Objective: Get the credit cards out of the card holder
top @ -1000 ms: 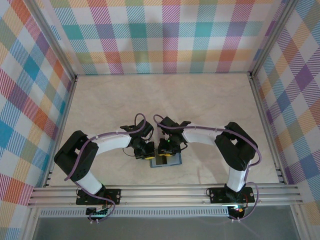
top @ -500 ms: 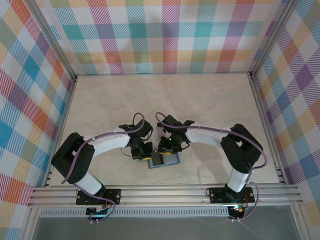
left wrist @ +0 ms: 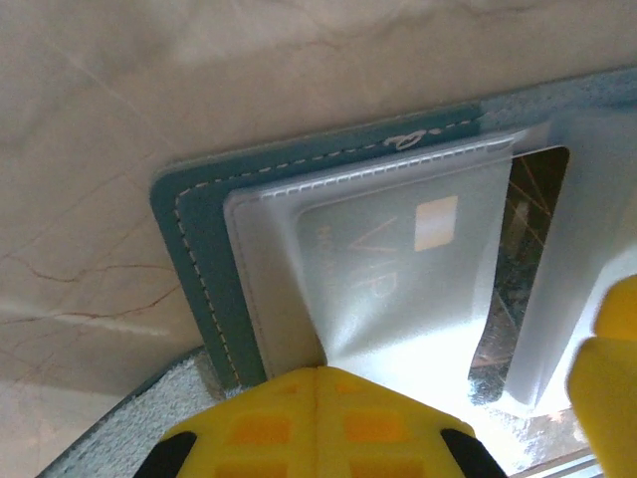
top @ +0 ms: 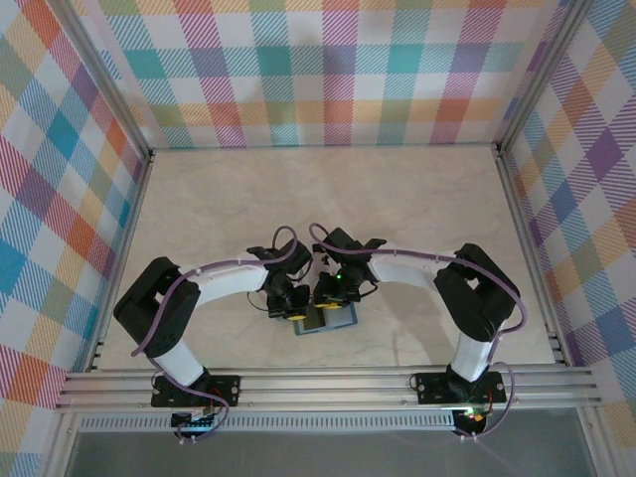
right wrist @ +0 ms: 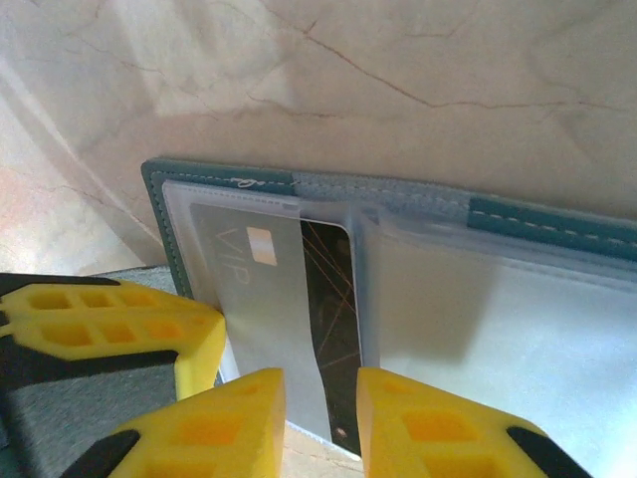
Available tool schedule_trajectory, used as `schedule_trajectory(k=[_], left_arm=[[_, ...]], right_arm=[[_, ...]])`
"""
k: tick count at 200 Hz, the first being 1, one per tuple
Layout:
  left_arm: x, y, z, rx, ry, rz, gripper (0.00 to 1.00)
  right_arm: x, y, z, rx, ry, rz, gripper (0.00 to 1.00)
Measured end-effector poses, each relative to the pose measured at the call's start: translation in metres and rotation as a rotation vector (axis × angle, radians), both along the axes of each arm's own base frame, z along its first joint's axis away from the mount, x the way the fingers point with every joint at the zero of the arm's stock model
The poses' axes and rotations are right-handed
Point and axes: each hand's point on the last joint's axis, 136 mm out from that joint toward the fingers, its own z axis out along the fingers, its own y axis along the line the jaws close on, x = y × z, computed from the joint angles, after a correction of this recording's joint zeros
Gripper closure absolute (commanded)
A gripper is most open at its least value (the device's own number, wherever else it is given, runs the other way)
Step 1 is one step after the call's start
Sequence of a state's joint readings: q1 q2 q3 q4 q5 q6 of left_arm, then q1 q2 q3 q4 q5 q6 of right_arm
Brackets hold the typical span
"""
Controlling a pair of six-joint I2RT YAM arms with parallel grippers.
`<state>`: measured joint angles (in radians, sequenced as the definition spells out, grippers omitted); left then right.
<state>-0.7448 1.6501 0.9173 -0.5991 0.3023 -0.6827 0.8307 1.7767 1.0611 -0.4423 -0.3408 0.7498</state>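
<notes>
The card holder (top: 328, 322) lies open near the table's front edge, teal outside (left wrist: 189, 264) with frosted clear pockets. In its left pocket sits a dark card (left wrist: 398, 259) marked VIP with thin orange lines, whitish where the frosted sleeve covers it. My left gripper (left wrist: 320, 376) is shut, pinching the edge of the frosted pocket sleeve over the card (right wrist: 254, 299). My right gripper (right wrist: 320, 418) is open, its yellow fingers standing either side of the lower end of the dark card (right wrist: 333, 309), which sticks out past the holder's (right wrist: 219, 175) edge.
Both grippers (top: 295, 316) (top: 334, 308) meet close together over the holder, arms bent inward. The left gripper's yellow fingers (right wrist: 109, 329) stand just left of the right one's. Marbled beige tabletop (top: 328, 199) stretches behind; checked walls enclose three sides; an aluminium rail (top: 328, 383) runs along the front.
The left arm's elbow has shifted but its gripper has barely moved. The right gripper and the holder stay about where they were.
</notes>
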Motion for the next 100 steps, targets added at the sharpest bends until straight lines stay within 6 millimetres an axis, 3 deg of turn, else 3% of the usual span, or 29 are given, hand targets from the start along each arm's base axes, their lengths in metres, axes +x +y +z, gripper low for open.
schedule_trajectory(k=[49,100], left_arm=[[0.0,0.0,-0.001,0.002,0.001,-0.004,0.99],[0.0,0.0,-0.001,0.003,-0.003,-0.017,0.99]], right_arm=[[-0.001,-0.002,-0.014,-0.034,0.024,0.008,0.73],[0.0,0.001,-0.014,-0.021,0.014,0.026,0.74]])
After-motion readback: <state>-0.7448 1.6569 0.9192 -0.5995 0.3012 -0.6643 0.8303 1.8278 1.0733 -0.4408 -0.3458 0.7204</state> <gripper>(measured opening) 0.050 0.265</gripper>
